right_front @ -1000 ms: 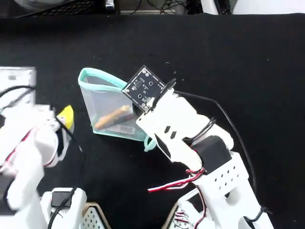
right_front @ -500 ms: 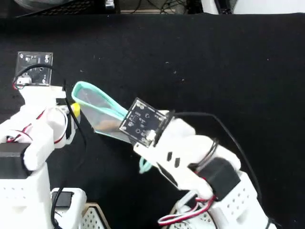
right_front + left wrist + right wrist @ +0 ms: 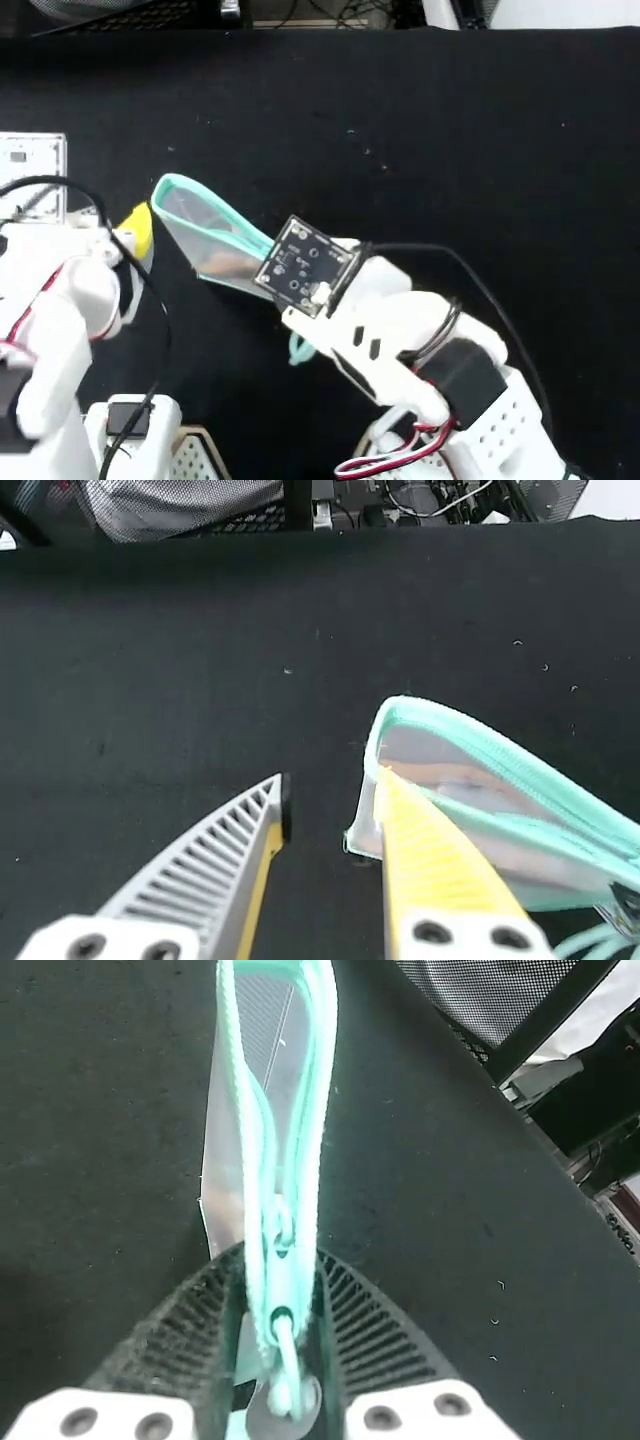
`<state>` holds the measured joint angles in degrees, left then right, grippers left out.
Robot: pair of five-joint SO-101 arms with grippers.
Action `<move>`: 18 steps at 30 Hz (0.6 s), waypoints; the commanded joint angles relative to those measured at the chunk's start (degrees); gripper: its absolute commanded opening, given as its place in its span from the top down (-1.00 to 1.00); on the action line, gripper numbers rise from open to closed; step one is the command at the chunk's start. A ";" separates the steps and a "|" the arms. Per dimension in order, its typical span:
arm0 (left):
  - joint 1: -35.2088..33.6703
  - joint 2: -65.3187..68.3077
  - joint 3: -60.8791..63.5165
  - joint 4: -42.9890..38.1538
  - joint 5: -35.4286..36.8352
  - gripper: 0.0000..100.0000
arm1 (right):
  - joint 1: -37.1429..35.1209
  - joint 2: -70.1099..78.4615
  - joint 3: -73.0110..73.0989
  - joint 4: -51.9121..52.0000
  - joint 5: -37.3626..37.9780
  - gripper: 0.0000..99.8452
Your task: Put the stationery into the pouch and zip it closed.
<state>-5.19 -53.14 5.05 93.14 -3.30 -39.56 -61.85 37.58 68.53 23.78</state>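
Teal zipper drawn narrow, pouch not yet zipped

The clear pouch (image 3: 200, 238) lies on the black desk (image 3: 450, 130) with the stationery (image 3: 222, 264) already inside. Within the last second its mouth has gone from a wide loop to a thin slit. The right arm has drawn back toward its base and has taken the pouch with it. The right hand (image 3: 278, 1260) is clamped on the zipper (image 3: 285, 1110) at the near end, by the pull. The left arm has come forward and then eased back a little. The left hand (image 3: 330, 780) is apart, with its yellow finger (image 3: 420, 840) touching the far end of the pouch. I judge that the filling is done and the zipping has begun. The two teal edges still look parted, so the far end probably needs a firm hold first.
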 commanded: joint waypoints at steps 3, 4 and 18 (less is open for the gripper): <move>0.75 0.88 3.03 -6.24 0.53 0.68 | -0.97 0.04 1.01 0.88 0.62 0.97; 0.75 0.88 3.21 -6.07 0.53 0.68 | -0.97 0.04 1.01 0.88 0.70 0.97; 0.92 0.88 0.92 -7.38 3.78 0.67 | -0.88 0.04 3.03 0.88 0.70 0.97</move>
<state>-5.10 -52.09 8.84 85.93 -0.48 -39.56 -61.93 38.20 68.53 23.69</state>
